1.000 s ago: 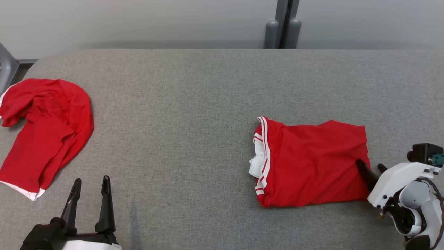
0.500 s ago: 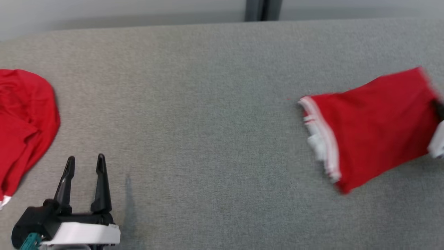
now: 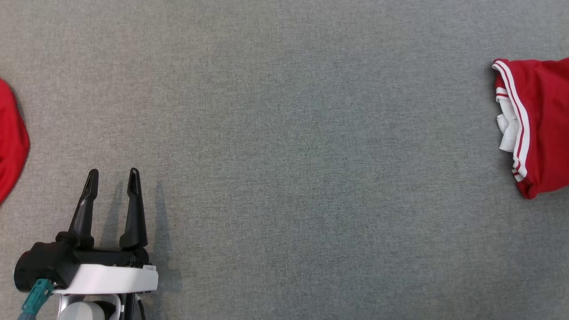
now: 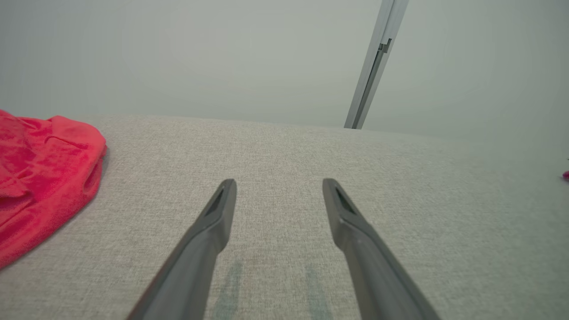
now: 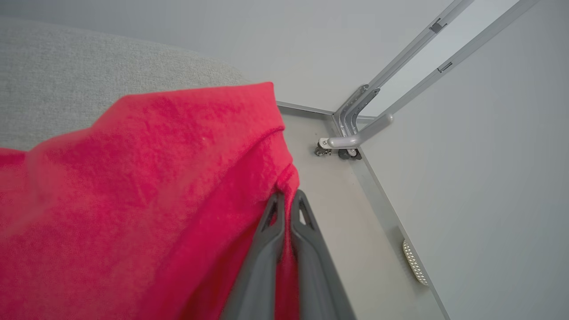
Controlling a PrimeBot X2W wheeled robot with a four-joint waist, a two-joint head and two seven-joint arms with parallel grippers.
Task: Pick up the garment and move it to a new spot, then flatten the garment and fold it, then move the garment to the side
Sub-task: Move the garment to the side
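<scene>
The folded red garment (image 3: 544, 126) with white striped trim lies at the right edge of the head view on the grey table (image 3: 284, 133). In the right wrist view my right gripper (image 5: 288, 198) is shut on an edge of that red garment (image 5: 146, 186), which drapes to the left of the fingers. My left gripper (image 3: 112, 176) stands open at the lower left of the head view, with nothing between its fingers (image 4: 218, 213). It hovers low over the table (image 4: 284, 186).
A second red garment (image 3: 11, 142) lies crumpled at the far left, also seen as a heap (image 4: 42, 178) left of my left gripper. Beyond the table's right end are pale floor (image 5: 351, 231) and a metal frame (image 5: 355, 133).
The head camera has tilted down, so the wall and table edge left the picture. The folded garment has been dragged right by my right gripper, towards the table's right end. The left gripper stays open.
</scene>
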